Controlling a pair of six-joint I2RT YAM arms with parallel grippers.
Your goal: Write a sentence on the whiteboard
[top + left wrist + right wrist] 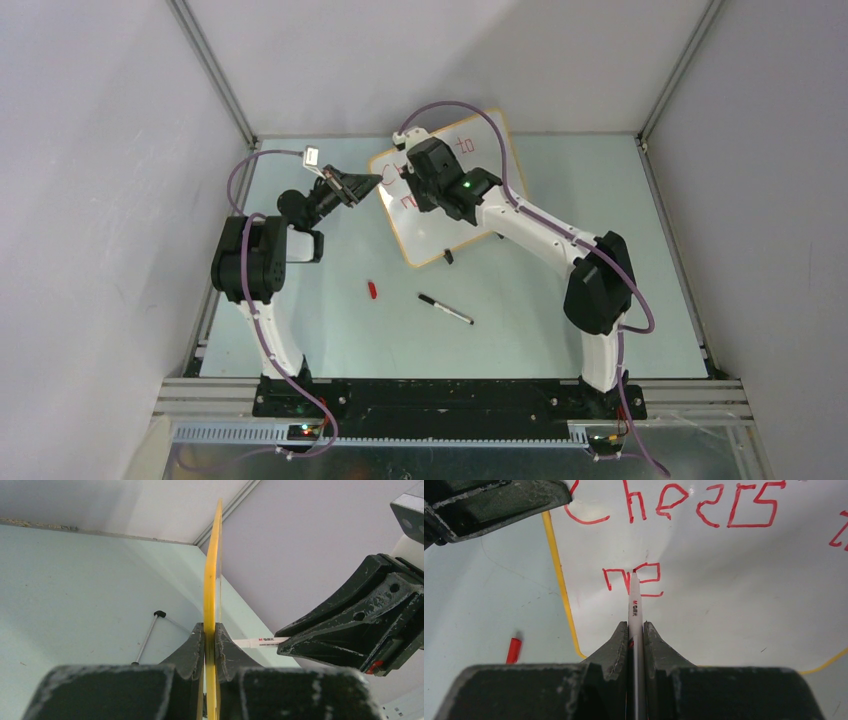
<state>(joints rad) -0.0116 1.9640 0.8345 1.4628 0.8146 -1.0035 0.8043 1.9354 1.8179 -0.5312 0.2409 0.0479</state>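
Left gripper (210,632) pinches the whiteboard (212,555) by its rim, the sensible hold; it looks thin, stiff, light, slippery. Right gripper (636,630) clamps a marker (634,602).

Pale green table (330,335) with 1 red cap (372,290), 1 pen (445,308) (near the cap) and whiteboard (425,240) behind.

Plain grey walls (90,150) enclose a pale green counter (560,335), with aluminium corner posts (213,72) at upper left and upper right.
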